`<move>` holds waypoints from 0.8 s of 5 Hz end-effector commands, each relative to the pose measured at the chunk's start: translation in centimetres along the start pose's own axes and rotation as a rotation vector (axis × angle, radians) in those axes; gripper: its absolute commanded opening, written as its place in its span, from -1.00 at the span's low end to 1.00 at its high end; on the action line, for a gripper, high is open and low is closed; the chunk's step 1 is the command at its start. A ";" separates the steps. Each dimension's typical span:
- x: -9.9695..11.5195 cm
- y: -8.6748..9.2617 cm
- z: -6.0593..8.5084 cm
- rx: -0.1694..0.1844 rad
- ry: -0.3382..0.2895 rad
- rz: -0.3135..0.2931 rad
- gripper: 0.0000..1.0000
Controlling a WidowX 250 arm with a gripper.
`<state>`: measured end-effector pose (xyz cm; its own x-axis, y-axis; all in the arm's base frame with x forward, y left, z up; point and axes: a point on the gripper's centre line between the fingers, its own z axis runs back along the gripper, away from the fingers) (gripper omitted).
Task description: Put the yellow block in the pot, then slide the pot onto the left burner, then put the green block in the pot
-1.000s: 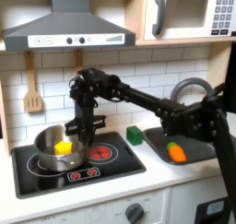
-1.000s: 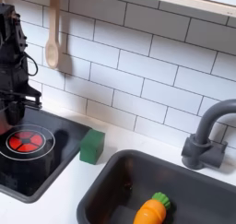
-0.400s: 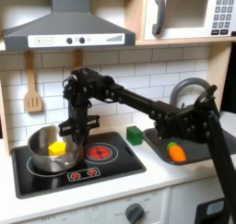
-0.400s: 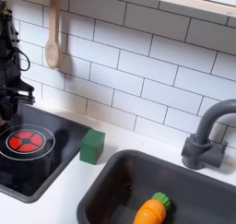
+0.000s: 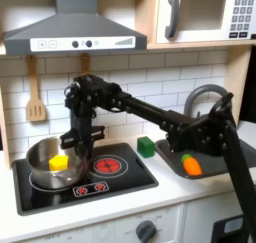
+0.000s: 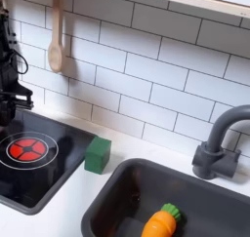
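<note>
In the first exterior view the silver pot point(image 5: 45, 165) stands on the left part of the black stovetop point(image 5: 120, 182), with the yellow block point(image 5: 58, 162) lying inside it. The pot covers the left burner. My gripper point(image 5: 75, 147) reaches down onto the pot's right rim and looks shut on it. The green block point(image 5: 146, 146) sits on the white counter just right of the stovetop, also seen as the green block point(image 6: 97, 154) in the second exterior view.
A red-ringed burner point(image 5: 107, 166) lies bare right of the pot; it is the burner point(image 6: 26, 148) in the second exterior view, where my arm point(image 6: 8, 75) stands at the left edge. An orange carrot toy point(image 5: 190, 165) lies in the sink beneath the faucet point(image 6: 220, 143). A wooden spoon point(image 6: 56, 41) hangs on the tiles.
The pot with the yellow block has slid left across the stovetop together with my gripper. The red-ringed burner beside it is now fully uncovered. The green block has not moved.
</note>
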<state>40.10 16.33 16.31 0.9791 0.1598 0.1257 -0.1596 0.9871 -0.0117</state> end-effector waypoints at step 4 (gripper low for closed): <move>0.6 0.5 -0.3 0.008 0.000 0.019 -1.00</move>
<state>40.65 16.97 16.04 0.9759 0.1783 0.1261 -0.1795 0.9838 -0.0024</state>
